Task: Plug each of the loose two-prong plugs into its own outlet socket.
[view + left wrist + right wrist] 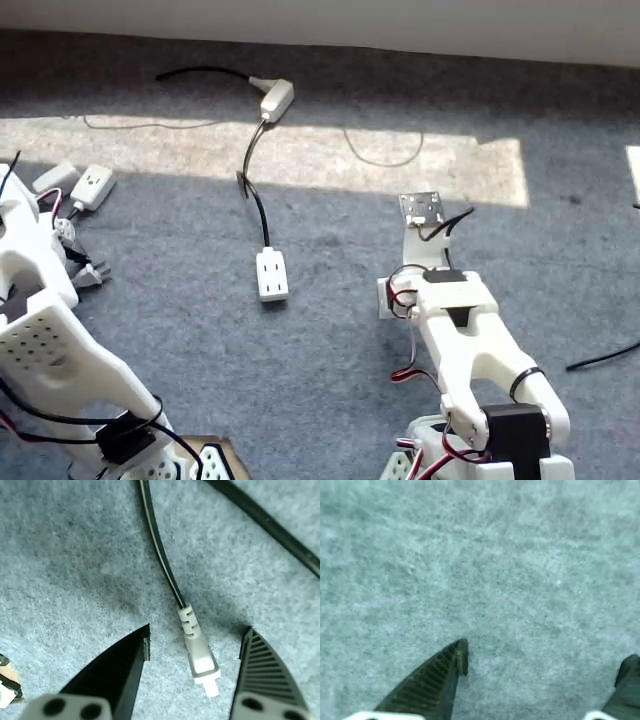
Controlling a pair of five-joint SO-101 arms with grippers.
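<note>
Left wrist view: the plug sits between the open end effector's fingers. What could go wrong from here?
1. The plug lies flat on the carpet; the left end effector may clamp it skewed, leaving it badly aimed.
2. Its black cord runs close to a second cord; lifting could snag.
3. The outlet socket lies loose and the right end effector hovers over bare carpet, so the socket may slide when pushed.

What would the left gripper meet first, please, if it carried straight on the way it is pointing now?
Most likely the white plug, which lies on the grey carpet between the open fingers of the left gripper; the fingertips would straddle it and touch carpet, though depth is unclear.
</note>
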